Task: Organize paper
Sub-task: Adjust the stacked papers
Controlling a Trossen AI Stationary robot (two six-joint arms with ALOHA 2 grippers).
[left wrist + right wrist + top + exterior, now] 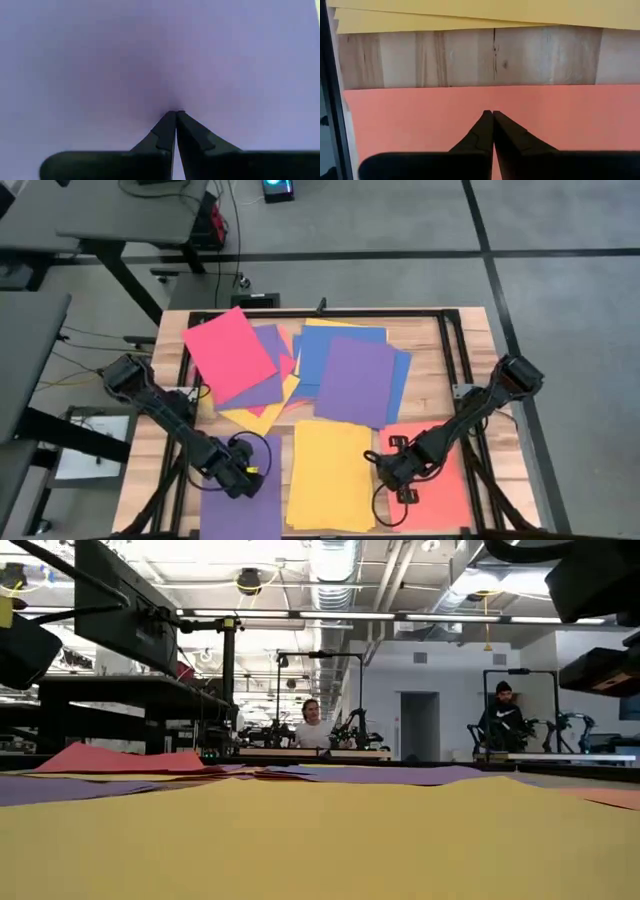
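At the table's near edge, the left gripper point(243, 478) presses its closed fingertips onto a purple sheet point(240, 505), while the right gripper point(385, 467), fingers also pinched together, rests on an orange-red sheet point(440, 480). Between them lies a yellow stack point(330, 475). Farther back, the remaining paper point(300, 365) sprawls in an overlapping red, purple, blue and yellow heap on the wooden table point(440, 340).

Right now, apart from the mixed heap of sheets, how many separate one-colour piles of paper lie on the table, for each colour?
Purple rectangular paper pile: 1
Yellow rectangular paper pile: 1
Orange rectangular paper pile: 1
Total: 3
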